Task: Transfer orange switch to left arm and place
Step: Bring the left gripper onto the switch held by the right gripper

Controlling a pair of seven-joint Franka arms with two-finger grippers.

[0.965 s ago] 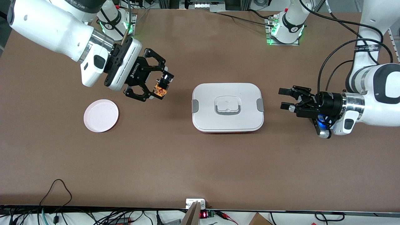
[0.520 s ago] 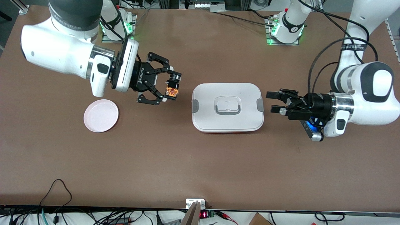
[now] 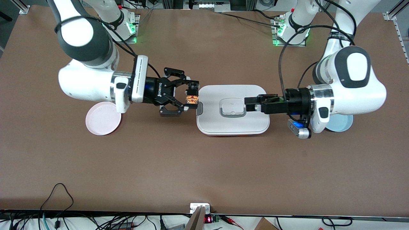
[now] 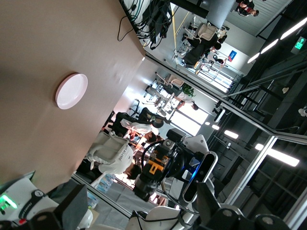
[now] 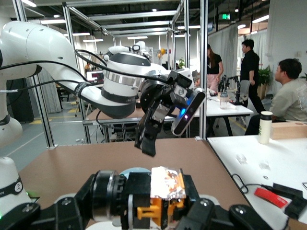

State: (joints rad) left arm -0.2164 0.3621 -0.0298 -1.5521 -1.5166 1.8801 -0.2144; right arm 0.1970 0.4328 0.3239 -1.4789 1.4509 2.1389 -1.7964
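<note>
Right gripper [image 3: 188, 99]: clamps orange switch [image 3: 191, 98] at box [image 3: 232, 127] edge. Left gripper [image 3: 252, 104]: open over lid. Handover: meet high, align level.

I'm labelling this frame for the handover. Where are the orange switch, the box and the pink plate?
orange switch [image 3: 192, 99]: front view, on its patterned side between the right end effector's fingers.
box [image 3: 232, 96]: front view, on the bare lid.
pink plate [image 3: 101, 122]: front view, on its flat centre.

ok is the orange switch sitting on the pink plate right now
No, the right gripper holds the orange switch in the air at the box edge, away from the pink plate.
</note>
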